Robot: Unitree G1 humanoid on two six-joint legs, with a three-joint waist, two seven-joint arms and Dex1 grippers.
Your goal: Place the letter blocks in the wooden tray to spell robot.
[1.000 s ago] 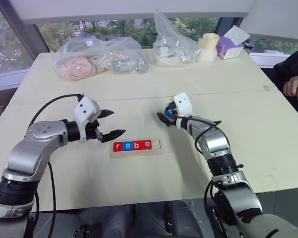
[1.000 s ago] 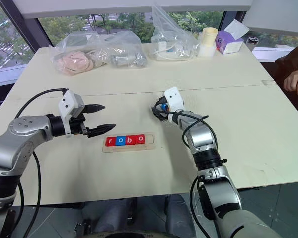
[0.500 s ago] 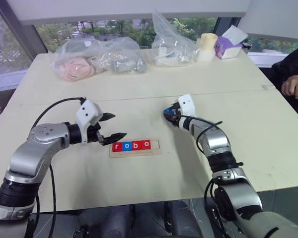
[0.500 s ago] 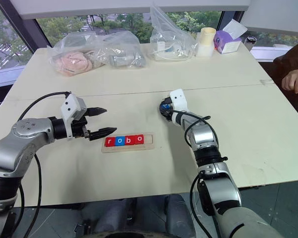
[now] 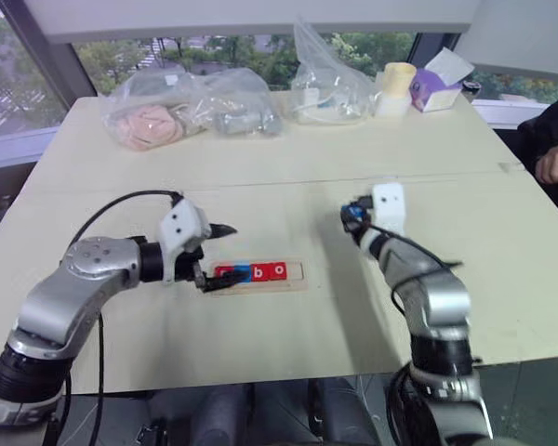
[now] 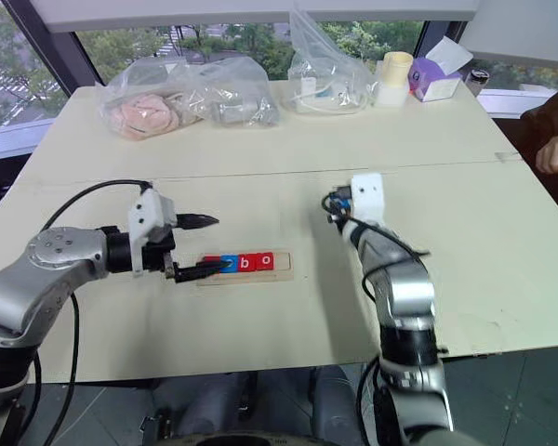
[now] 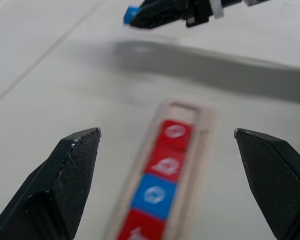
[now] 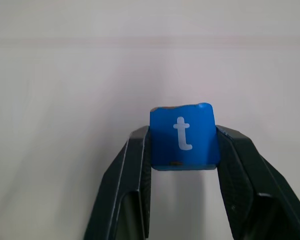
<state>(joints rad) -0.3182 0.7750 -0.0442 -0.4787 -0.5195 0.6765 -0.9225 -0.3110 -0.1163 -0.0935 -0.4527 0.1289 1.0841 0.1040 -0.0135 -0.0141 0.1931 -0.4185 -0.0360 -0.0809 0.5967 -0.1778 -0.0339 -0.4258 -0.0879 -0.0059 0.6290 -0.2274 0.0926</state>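
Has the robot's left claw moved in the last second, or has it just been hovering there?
Yes. The left gripper, open, has moved in toward the wooden tray; its lower finger now overlaps the tray's left end, where a second ago it hung clear.

Five letter blocks: four sit in a row in the one wooden tray (image 5: 260, 275), three red (image 7: 175, 131) and one blue (image 7: 153, 194), and a fifth, a blue "t" block (image 8: 184, 136), is off the tray. Three clear plastic bags (image 5: 181, 107) lie at the far side of the bench (image 5: 260, 167), beside one purple tissue box (image 5: 434, 85) and one pale cup (image 5: 393, 88).
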